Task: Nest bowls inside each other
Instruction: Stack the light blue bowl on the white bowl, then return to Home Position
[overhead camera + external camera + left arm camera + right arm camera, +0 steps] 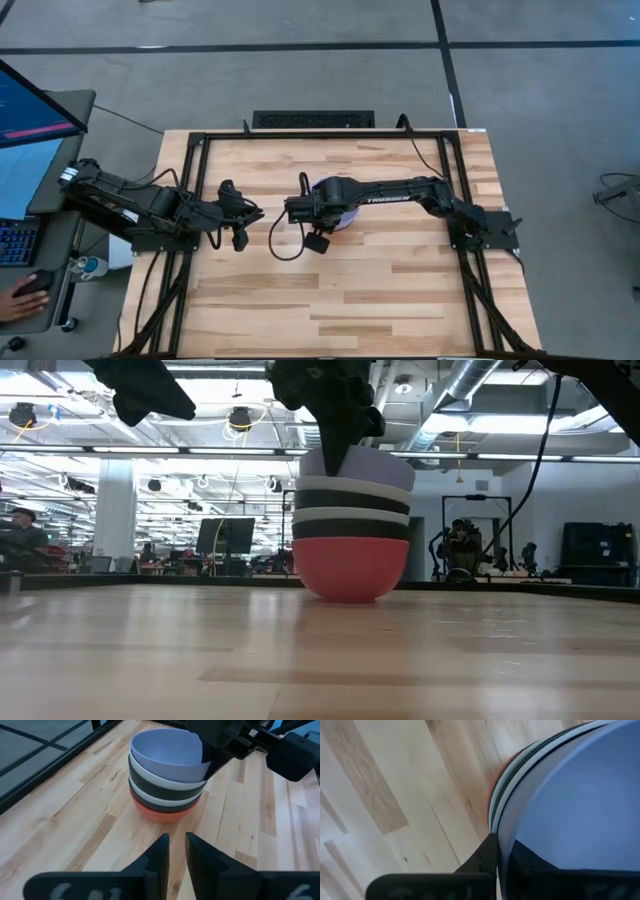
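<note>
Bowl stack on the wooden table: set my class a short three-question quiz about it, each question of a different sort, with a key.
1. True or false: the lavender-blue bowl sits at the top of the stack.
2. Which bowl rests on the table? A) white B) black C) red
3. Fill in: the right pincer grips the top bowl's ____, while the left pincer waits beside the stack, holding nothing.

Key:
1. True; it tops the stack in the left wrist view.
2. C, the red bowl.
3. Rim; one finger is inside the bowl, one outside.
</note>
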`<move>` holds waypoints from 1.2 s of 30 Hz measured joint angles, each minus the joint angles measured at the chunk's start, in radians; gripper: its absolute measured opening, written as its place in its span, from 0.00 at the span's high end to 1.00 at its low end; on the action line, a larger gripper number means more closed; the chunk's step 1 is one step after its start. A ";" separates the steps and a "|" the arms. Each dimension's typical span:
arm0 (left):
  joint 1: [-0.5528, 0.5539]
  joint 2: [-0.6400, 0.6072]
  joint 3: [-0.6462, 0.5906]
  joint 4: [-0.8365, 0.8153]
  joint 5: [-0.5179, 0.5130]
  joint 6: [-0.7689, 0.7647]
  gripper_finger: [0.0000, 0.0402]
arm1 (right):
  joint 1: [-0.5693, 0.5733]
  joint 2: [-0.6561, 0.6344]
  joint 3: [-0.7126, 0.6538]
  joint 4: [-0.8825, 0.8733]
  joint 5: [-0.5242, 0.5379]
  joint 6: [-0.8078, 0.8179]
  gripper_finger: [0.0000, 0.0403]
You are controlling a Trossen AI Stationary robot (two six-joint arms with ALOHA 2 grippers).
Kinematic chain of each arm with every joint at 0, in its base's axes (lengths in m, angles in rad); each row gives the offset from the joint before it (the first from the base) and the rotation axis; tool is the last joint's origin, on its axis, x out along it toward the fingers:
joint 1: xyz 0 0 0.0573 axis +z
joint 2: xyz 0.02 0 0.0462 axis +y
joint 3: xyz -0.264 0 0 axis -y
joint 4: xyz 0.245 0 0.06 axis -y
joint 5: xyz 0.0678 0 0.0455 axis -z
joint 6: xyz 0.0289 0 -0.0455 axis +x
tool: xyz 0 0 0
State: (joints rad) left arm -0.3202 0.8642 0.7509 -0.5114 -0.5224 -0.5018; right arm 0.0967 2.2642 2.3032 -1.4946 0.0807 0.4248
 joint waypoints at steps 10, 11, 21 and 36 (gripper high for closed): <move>0.000 0.000 0.000 0.000 -0.001 0.000 0.87 | 0.011 -0.013 0.000 0.043 0.007 0.030 0.88; 0.000 0.000 0.000 0.000 -0.002 0.001 0.87 | 0.013 -0.013 0.001 0.045 0.007 0.030 0.86; 0.000 0.000 0.000 0.001 -0.033 0.020 0.87 | 0.014 -0.013 0.018 -0.084 0.049 0.095 0.64; 0.036 0.000 -0.001 -0.007 -0.004 0.028 0.87 | 0.043 -0.046 0.054 -0.076 0.091 0.131 0.58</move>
State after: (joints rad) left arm -0.2844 0.8645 0.7500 -0.5182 -0.5264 -0.4739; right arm 0.1402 2.2187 2.3573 -1.5703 0.1717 0.5561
